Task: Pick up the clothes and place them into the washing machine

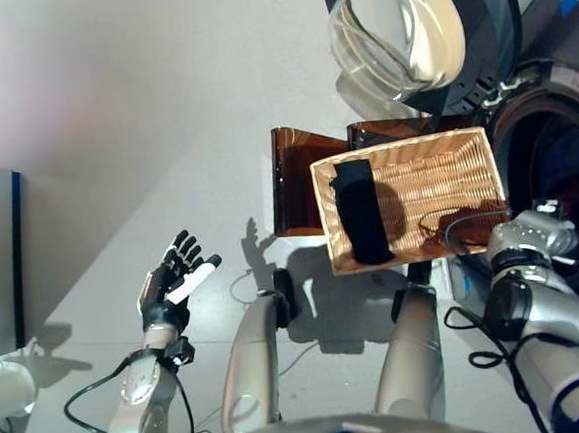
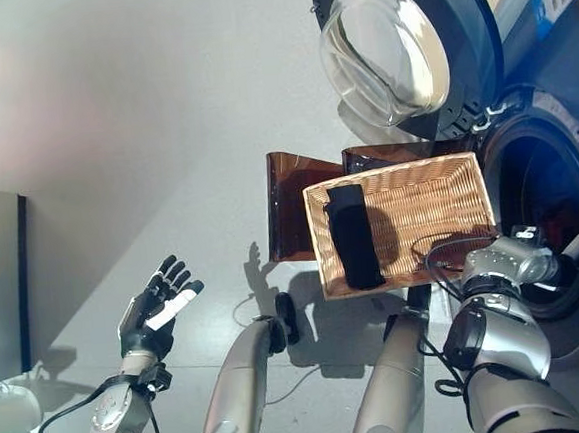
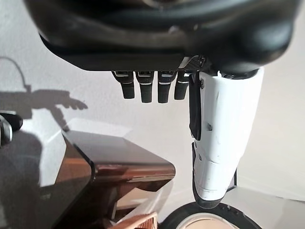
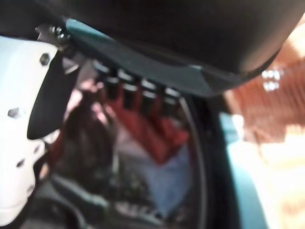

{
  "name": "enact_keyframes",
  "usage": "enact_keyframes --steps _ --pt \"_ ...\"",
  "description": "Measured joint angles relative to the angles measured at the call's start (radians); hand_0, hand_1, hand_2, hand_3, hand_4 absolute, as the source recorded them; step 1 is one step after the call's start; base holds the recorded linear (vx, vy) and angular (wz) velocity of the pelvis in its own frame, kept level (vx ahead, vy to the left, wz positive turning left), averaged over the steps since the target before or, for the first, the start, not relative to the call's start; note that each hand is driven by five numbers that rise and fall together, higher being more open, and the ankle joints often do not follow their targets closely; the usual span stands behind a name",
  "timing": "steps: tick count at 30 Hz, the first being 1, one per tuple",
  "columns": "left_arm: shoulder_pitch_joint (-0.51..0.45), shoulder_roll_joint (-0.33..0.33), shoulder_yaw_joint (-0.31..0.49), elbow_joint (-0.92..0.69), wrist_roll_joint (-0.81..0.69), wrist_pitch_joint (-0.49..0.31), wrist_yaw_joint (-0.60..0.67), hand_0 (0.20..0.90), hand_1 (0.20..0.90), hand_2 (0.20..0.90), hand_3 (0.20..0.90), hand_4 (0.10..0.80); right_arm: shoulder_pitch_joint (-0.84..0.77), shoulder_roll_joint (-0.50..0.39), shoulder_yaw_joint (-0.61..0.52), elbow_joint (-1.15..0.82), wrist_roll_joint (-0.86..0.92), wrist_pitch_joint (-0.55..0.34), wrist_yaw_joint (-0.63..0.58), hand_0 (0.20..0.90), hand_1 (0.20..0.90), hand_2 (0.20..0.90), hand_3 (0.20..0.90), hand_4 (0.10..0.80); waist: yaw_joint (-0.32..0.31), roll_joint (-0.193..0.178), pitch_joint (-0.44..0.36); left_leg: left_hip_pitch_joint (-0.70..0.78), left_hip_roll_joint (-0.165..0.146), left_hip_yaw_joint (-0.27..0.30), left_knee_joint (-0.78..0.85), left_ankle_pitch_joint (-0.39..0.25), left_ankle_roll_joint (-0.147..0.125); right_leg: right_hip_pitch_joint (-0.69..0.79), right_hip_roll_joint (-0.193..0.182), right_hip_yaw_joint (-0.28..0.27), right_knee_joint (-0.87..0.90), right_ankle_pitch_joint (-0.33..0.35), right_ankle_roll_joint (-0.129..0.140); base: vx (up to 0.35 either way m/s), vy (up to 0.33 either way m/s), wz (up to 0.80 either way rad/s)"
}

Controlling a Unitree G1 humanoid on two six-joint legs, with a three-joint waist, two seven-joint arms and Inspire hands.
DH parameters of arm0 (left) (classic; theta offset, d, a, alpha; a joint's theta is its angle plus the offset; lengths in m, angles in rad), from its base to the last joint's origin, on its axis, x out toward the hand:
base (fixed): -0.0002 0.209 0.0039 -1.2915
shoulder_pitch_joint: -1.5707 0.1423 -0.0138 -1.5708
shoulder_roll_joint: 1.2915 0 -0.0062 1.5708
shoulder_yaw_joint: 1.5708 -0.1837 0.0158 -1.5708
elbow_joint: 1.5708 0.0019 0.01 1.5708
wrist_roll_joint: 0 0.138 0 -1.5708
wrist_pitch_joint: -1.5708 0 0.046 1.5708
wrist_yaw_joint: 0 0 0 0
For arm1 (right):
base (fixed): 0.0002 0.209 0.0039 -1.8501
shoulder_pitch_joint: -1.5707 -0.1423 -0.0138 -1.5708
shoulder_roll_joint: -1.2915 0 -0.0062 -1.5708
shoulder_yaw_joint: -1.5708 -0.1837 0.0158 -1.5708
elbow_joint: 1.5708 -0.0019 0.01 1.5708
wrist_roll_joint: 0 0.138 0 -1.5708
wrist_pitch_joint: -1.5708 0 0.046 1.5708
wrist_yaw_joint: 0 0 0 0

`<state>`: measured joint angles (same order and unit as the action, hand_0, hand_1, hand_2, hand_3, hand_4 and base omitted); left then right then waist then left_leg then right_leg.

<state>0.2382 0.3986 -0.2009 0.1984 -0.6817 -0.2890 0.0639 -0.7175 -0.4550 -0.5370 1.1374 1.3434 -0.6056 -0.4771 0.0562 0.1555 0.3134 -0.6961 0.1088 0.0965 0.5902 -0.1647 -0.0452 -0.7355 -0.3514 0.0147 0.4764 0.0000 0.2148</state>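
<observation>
Left eye view — black garment lengthwise front-to-back

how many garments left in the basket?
1: a black garment lying along the left side of the wicker basket. Nothing else shows in it; the right arm hides its near right corner.

The basket sits straight ahead of me, on a stool that shows behind it and to its left. A garment lies in the basket's left half. The washing machine stands to my right, its drum beside the basket and its door swung open behind the basket. My right hand is at the drum's mouth, clothes inside. My left hand hangs well left over the floor.
</observation>
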Motion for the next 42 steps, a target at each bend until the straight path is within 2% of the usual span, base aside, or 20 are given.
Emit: enact_keyframes --steps 4,9,14,19,26,30,32,34,38,42 --pt "0.002 -0.002 0.016 0.017 0.002 0.0 0.0 0.9 0.9 0.9 0.9 0.8 0.035 0.015 0.057 0.02 -0.03 0.042 0.004 0.9 0.9 0.9 0.9 0.8 0.011 -0.023 -0.001 0.066 0.0 -0.011 -0.078 0.03 -0.008 0.076 0.003 -0.037 -0.063 0.017 -0.003 0.059 -0.067 0.08" --pt "0.0 -0.013 0.046 0.064 0.02 0.0 0.003 0.9 0.9 0.9 0.9 0.8 0.095 0.08 0.151 0.029 -0.156 0.093 0.023 0.9 0.9 0.9 0.9 0.8 0.014 -0.064 -0.006 0.161 0.001 -0.026 -0.176 0.073 -0.021 0.182 0.007 -0.08 -0.146 0.04 -0.009 0.068 -0.041 0.08" --pt "-0.009 -0.016 0.049 0.073 0.046 -0.001 0.002 0.9 0.9 0.9 0.9 0.8 0.176 0.132 0.293 0.032 -0.374 0.176 0.018 0.9 0.9 0.9 0.9 0.8 0.016 -0.095 -0.001 0.225 0.001 -0.05 -0.206 0.077 -0.024 0.28 0.009 -0.121 -0.192 0.043 -0.008 0.047 -0.013 0.12" --pt "-0.017 -0.021 0.07 0.077 0.083 -0.003 0.007 0.9 0.9 0.9 0.9 0.8 0.217 0.201 0.381 0.031 -0.591 0.225 0.0 0.9 0.9 0.9 0.9 0.8 0.015 -0.121 0.009 0.254 0.002 -0.073 -0.212 0.077 -0.024 0.356 0.012 -0.164 -0.245 0.057 -0.011 0.024 -0.014 0.09" --pt "-0.038 -0.024 0.085 0.082 0.11 -0.004 0.027 0.9 0.9 0.9 0.9 0.8 0.24 0.273 0.435 0.036 -0.728 0.274 -0.027 0.9 0.9 0.9 0.9 0.8 0.038 -0.157 0.024 0.255 0.002 -0.106 -0.204 0.079 -0.024 0.414 0.02 -0.208 -0.292 0.077 -0.011 0.014 -0.021 0.13" --pt "-0.035 -0.024 0.121 0.087 0.125 -0.003 0.029 0.9 0.9 0.9 0.9 0.8 0.253 0.293 0.509 0.036 -0.822 0.291 -0.025 0.9 0.9 0.9 0.9 0.8 0.048 -0.183 0.035 0.251 0.003 -0.109 -0.205 0.081 -0.026 0.419 0.02 -0.222 -0.294 0.078 -0.012 0.006 -0.014 0.08" --pt "-0.027 -0.022 0.159 0.086 0.137 -0.005 0.03 0.9 0.9 0.9 0.9 0.8 0.289 0.289 0.618 -0.014 -0.951 0.328 -0.047 0.9 0.9 0.9 0.9 0.8 0.052 -0.194 0.041 0.25 0.005 -0.118 -0.196 0.08 -0.026 0.43 0.024 -0.228 -0.302 0.078 -0.012 -0.018 -0.04 0.08" --pt "-0.028 -0.019 0.181 0.087 0.146 -0.005 0.035 0.9 0.9 0.9 0.9 0.8 0.303 0.283 0.68 -0.027 -1.074 0.341 -0.047 0.9 0.9 0.9 0.9 0.8 0.052 -0.201 0.045 0.249 0.006 -0.12 -0.189 0.079 -0.026 0.438 0.025 -0.235 -0.305 0.078 -0.012 -0.018 -0.038 0.07" --pt "-0.029 -0.005 0.201 0.086 0.182 -0.02 0.041 0.9 0.9 0.9 0.9 0.8 0.32 0.243 0.745 -0.059 -1.378 0.41 -0.074 0.9 0.9 0.9 0.9 0.8 0.053 -0.203 0.047 0.215 0.008 -0.134 -0.175 0.076 -0.026 0.428 0.028 -0.253 -0.304 0.078 -0.012 -0.026 -0.016 0.1" --pt "-0.026 0.01 0.208 0.083 0.204 -0.022 0.031 0.9 0.9 0.9 0.9 0.8 0.34 0.153 0.811 -0.059 -1.672 0.472 -0.096 0.9 0.9 0.9 0.9 0.8 0.068 -0.21 0.067 0.213 0.009 -0.131 -0.17 0.075 -0.025 0.428 0.026 -0.254 -0.303 0.078 -0.012 -0.047 0.0 0.02"
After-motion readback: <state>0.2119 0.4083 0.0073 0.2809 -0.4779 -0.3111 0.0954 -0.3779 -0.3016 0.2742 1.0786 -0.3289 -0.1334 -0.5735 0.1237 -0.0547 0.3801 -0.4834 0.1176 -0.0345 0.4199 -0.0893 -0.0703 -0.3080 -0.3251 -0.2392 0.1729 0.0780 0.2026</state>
